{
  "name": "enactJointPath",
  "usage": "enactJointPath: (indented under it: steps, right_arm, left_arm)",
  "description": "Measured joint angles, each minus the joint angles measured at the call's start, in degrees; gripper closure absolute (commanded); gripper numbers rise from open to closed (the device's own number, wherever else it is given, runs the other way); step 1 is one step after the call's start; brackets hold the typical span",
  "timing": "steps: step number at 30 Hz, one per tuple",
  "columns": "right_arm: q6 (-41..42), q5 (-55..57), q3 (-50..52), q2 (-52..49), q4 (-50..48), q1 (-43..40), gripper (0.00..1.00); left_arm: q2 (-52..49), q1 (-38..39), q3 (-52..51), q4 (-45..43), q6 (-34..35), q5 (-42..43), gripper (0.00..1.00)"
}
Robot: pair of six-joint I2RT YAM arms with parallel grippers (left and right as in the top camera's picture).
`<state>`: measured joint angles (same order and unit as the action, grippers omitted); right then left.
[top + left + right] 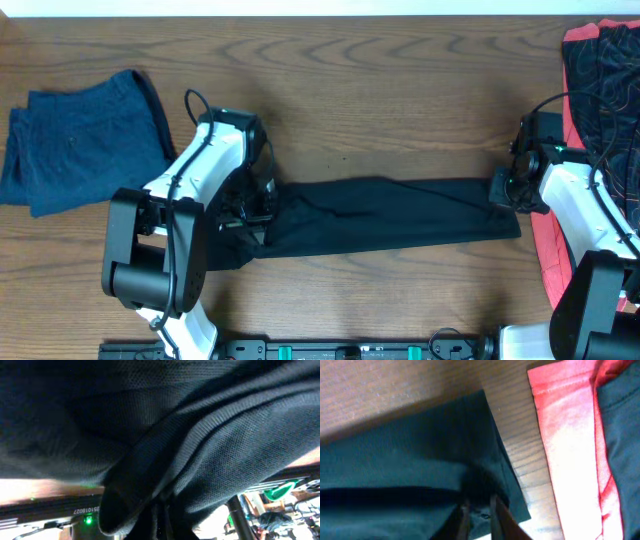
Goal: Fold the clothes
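Soft, limp and light by the look, the black trousers (390,215) lay stretched between the two, the left gripper (252,206) clamped on the bunched end and the right gripper (480,510) pinching the hem, the likeliest holds.

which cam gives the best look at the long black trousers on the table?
Overhead: the long black fabric trousers lie stretched across the wooden table, nearly full length visible. Left wrist shows close-up dark knit folds filling most of the frame. Right wrist shows one end's corner beside red cloth.
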<state>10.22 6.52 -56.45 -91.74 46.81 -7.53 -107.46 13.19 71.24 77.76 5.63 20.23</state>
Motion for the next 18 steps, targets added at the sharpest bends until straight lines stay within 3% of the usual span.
enactJointPath:
  steps: [10,13,15,16,18]
  right_arm:
    - [0.04,-0.04,0.0,0.0,1.14,0.0,0.78]
    - [0.02,-0.07,0.0,0.0,0.74,0.0,0.77]
    - [0.04,-0.28,0.0,0.0,0.42,0.0,0.76]
    - [0.04,-0.39,0.0,0.0,0.33,0.0,0.76]
    - [0.04,-0.52,0.0,0.02,0.26,0.0,0.75]
  left_arm:
    - [0.74,0.0,1.03,-0.59,0.22,-2.27,0.87]
    - [3.58,0.0,2.21,-4.26,0.9,-3.1,0.87]
    - [6.27,0.0,2.75,-8.09,2.12,-3.26,0.83]
    - [7.32,0.0,3.04,-9.68,2.54,-3.28,0.73]
    - [8.94,0.07,3.56,-12.5,3.32,-3.28,0.68]
